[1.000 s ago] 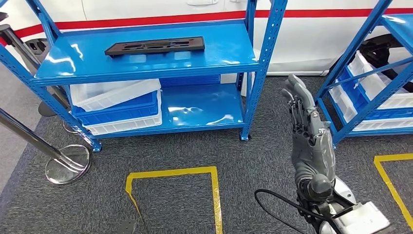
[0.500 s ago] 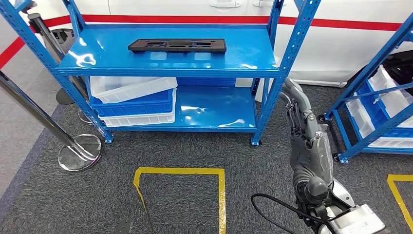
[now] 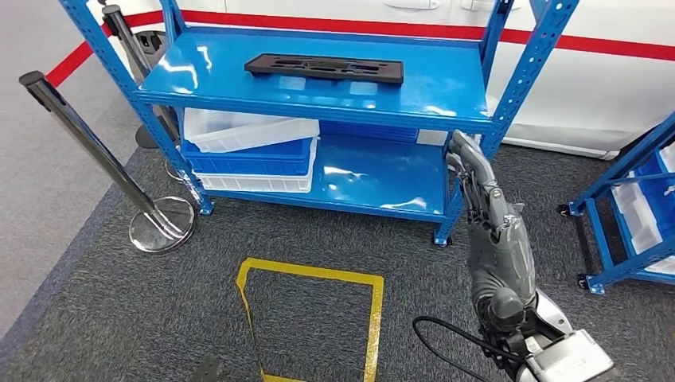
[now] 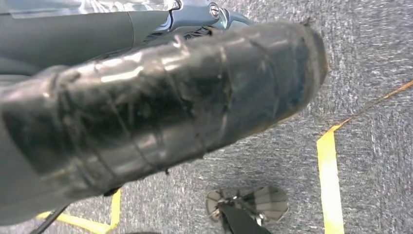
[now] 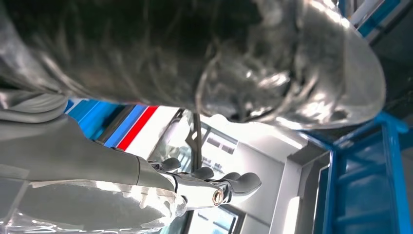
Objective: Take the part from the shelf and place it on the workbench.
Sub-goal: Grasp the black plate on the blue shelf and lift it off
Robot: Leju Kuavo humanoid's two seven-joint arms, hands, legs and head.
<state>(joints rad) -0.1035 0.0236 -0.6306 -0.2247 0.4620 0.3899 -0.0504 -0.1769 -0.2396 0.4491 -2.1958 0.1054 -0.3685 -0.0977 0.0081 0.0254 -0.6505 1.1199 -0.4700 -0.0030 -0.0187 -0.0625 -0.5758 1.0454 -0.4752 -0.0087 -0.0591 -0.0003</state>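
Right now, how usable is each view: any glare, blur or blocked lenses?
Head view: sharp, with glare patches on the blue shelf beside the black part. Left wrist view: a blurred dark wrapped shape up close, carpet soft. Right wrist view: out-of-focus foreground, bright background washed out.

Right arm: raised forward from below.
Right hand (image 3: 495, 239): holds nothing, fingers (image 3: 471, 171) stretched out nearly straight, pointing ahead.
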